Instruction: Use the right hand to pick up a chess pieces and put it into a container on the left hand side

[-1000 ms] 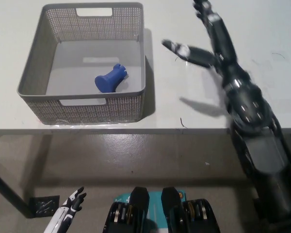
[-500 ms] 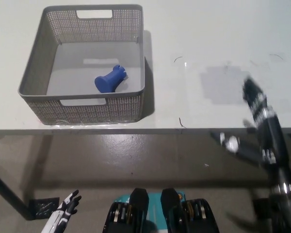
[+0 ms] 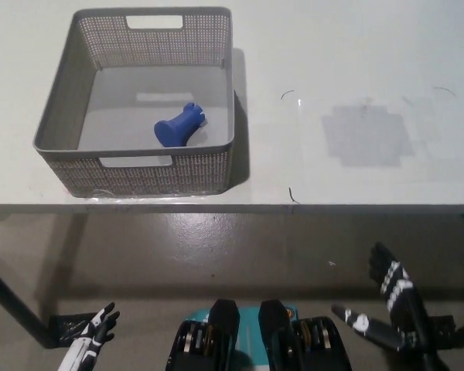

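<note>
- Chess piece [image 3: 179,126], a blue one, lies on its side on the floor of the grey basket [image 3: 68,99], a little right of the basket's middle, its wider base toward the lower left and its notched top toward the upper right.
- Grey basket stands on the white worktop [image 3: 356,62] in the upper left of the frame; its walls are perforated, with a handle slot in the far wall and another in the near wall.
- Near wall of the basket sits close to the worktop's front edge, and nothing else shows inside the basket besides the blue piece.
- Right hand [image 3: 390,305], black, is in the lower right of the frame, below the worktop's front edge and over the floor [image 3: 216,255]; its fingers are spread apart and it holds nothing.
- Left hand [image 3: 91,340], white, rests at the lower left corner of the frame, also below the worktop level; its fingers look slightly apart and empty.
- A darker square patch [image 3: 367,135] shows on the worktop to the right of the basket, well apart from it, with a few thin dark marks around it.
</note>
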Available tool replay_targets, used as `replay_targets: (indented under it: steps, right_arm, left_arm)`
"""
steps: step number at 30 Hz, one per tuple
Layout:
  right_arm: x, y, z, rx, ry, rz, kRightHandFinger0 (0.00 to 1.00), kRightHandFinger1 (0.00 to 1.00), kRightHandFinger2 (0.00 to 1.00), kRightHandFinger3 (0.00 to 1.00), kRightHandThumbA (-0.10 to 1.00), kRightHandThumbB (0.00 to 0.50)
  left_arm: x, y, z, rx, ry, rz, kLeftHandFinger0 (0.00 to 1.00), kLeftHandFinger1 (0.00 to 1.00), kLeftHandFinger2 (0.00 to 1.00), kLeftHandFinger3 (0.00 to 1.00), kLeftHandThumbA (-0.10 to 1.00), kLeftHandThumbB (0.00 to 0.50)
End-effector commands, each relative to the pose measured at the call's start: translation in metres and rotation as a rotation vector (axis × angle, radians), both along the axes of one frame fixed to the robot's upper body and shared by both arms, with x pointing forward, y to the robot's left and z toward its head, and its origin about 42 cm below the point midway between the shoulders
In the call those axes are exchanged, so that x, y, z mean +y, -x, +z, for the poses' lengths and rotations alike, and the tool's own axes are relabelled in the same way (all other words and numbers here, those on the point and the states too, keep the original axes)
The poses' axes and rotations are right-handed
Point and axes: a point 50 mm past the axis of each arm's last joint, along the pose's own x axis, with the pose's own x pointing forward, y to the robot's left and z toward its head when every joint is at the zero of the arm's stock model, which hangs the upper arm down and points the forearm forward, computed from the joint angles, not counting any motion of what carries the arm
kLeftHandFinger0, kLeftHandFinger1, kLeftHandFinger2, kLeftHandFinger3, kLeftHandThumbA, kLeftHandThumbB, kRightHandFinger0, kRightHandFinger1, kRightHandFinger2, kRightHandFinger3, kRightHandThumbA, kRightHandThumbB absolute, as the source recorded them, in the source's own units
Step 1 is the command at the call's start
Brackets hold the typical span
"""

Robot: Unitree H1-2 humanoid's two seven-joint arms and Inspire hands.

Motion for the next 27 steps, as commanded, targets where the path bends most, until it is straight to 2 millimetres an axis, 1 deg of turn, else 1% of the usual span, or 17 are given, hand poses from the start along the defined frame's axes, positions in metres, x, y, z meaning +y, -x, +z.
replay_targets:
  steps: [1,2,4,5,8,9,10,11,13,14,15,16,19,21,23,26,27]
  right_arm:
    - [-0.001,0.014,-0.011,-0.004,-0.075,0.019,1.0,1.0,1.0,1.0,1.0,0.138]
    - [-0.001,0.016,-0.015,0.01,-0.079,0.016,1.0,1.0,1.0,1.0,1.0,0.152]
    - [-0.002,0.022,-0.02,0.03,-0.093,0.02,1.0,1.0,1.0,1.0,1.0,0.156]
    - [-0.002,0.021,-0.02,0.03,-0.091,0.023,1.0,1.0,1.0,1.0,1.0,0.151]
    - [-0.001,0.023,-0.021,0.044,-0.089,0.022,1.0,1.0,1.0,1.0,0.99,0.184]
    - [-0.001,0.025,-0.019,0.041,-0.081,0.028,1.0,1.0,1.0,1.0,0.99,0.157]
    - [0.0,0.026,-0.019,0.041,-0.08,0.032,1.0,1.0,1.0,1.0,0.99,0.155]
    - [0.0,0.029,-0.019,0.042,-0.066,0.034,1.0,1.0,1.0,1.0,1.0,0.157]
    - [0.004,0.029,-0.02,0.045,-0.098,0.031,1.0,1.0,1.0,1.0,0.97,0.167]
    - [0.006,0.029,-0.02,0.042,-0.105,0.037,1.0,1.0,1.0,1.0,0.98,0.172]
    - [0.006,0.029,-0.019,0.038,-0.108,0.038,1.0,1.0,1.0,1.0,0.99,0.176]
    - [0.006,0.028,-0.019,0.036,-0.109,0.037,1.0,1.0,1.0,1.0,0.99,0.177]
    - [0.007,0.036,-0.02,0.032,-0.117,0.031,1.0,1.0,1.0,1.0,0.99,0.168]
    - [0.004,0.032,-0.019,0.016,-0.108,0.022,1.0,1.0,1.0,1.0,0.99,0.162]
    - [0.001,0.039,-0.022,0.026,-0.115,0.018,1.0,1.0,1.0,1.0,0.97,0.173]
    - [-0.002,0.032,-0.022,0.006,-0.094,0.009,1.0,1.0,1.0,1.0,0.98,0.18]
    - [-0.003,0.03,-0.022,0.004,-0.094,0.008,1.0,1.0,1.0,1.0,0.98,0.181]
  left_arm:
    - [0.006,0.0,0.007,-0.061,0.012,0.016,1.0,1.0,1.0,1.0,1.0,0.216]
    - [0.006,0.0,0.008,-0.059,0.01,0.019,1.0,1.0,1.0,1.0,1.0,0.224]
    - [0.007,0.001,0.008,-0.06,-0.001,0.015,1.0,1.0,1.0,1.0,1.0,0.222]
    - [0.007,0.0,0.008,-0.064,0.0,0.016,1.0,1.0,1.0,1.0,1.0,0.22]
    - [0.006,0.0,0.009,-0.071,0.008,0.025,1.0,1.0,1.0,1.0,1.0,0.222]
    - [0.005,-0.001,0.011,-0.069,0.012,0.026,1.0,1.0,1.0,1.0,1.0,0.23]
    - [0.004,-0.001,0.012,-0.069,0.014,0.025,1.0,1.0,1.0,1.0,1.0,0.231]
    - [0.004,-0.002,0.013,-0.072,0.016,0.024,1.0,1.0,1.0,1.0,1.0,0.23]
    - [0.005,-0.006,0.016,-0.089,0.022,0.025,1.0,1.0,1.0,1.0,1.0,0.216]
    - [0.006,-0.009,0.018,-0.096,0.021,0.025,1.0,1.0,1.0,1.0,1.0,0.215]
    - [0.006,-0.012,0.02,-0.102,0.019,0.024,1.0,1.0,1.0,1.0,1.0,0.223]
    - [0.006,-0.015,0.021,-0.107,0.017,0.022,1.0,1.0,1.0,1.0,1.0,0.225]
    - [0.009,-0.017,0.021,-0.106,0.021,0.017,1.0,1.0,1.0,1.0,1.0,0.207]
    - [0.008,-0.026,0.023,-0.116,0.024,0.009,1.0,1.0,1.0,1.0,1.0,0.202]
    - [0.005,-0.022,0.018,-0.097,0.034,0.008,1.0,1.0,1.0,1.0,1.0,0.197]
    - [0.003,-0.028,0.018,-0.094,0.033,0.0,1.0,1.0,1.0,1.0,1.0,0.194]
    - [0.003,-0.03,0.018,-0.092,0.031,0.003,1.0,1.0,1.0,1.0,1.0,0.201]
